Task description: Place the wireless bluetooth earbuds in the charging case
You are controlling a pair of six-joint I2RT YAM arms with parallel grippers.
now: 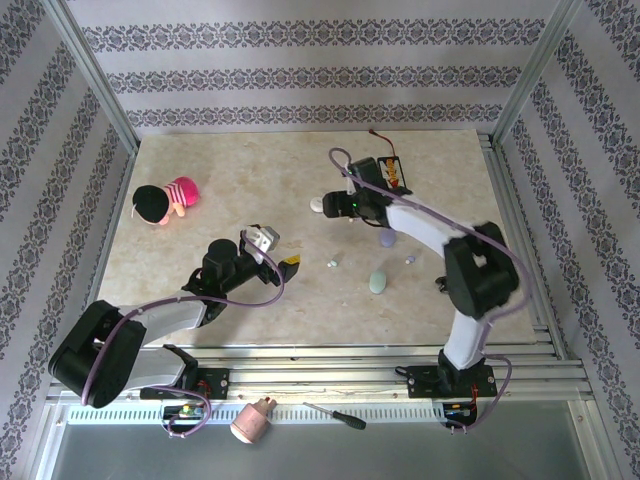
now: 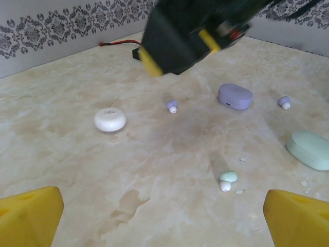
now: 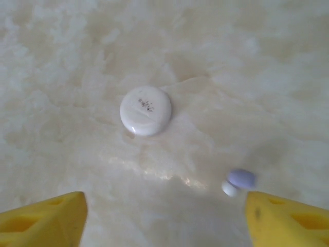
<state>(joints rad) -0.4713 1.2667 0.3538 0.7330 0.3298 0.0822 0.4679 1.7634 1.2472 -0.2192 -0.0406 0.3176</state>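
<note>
A white round charging case [image 3: 146, 110] lies shut on the marble table [image 1: 250, 190]. A lavender earbud [image 3: 238, 180] rests on the table just inside my right gripper's right finger [image 3: 288, 221]. My right gripper [image 3: 164, 221] hovers above them, open, with nothing between its fingers. The left wrist view has that earbud [image 2: 171, 105], a lavender case [image 2: 235, 96], a second lavender earbud [image 2: 284, 102], a mint-green case [image 2: 310, 148] and a green earbud [image 2: 227, 178]. My left gripper [image 2: 164, 216] is open and empty, well above the table, short of the green earbud.
A pink and black plush toy [image 1: 165, 201] lies at the far left. A red cable and a small orange-black block [image 1: 392, 172] sit at the back behind the right arm [image 1: 440, 235]. A screwdriver [image 1: 335, 416] and a pink cup [image 1: 252, 420] lie off the table's near edge.
</note>
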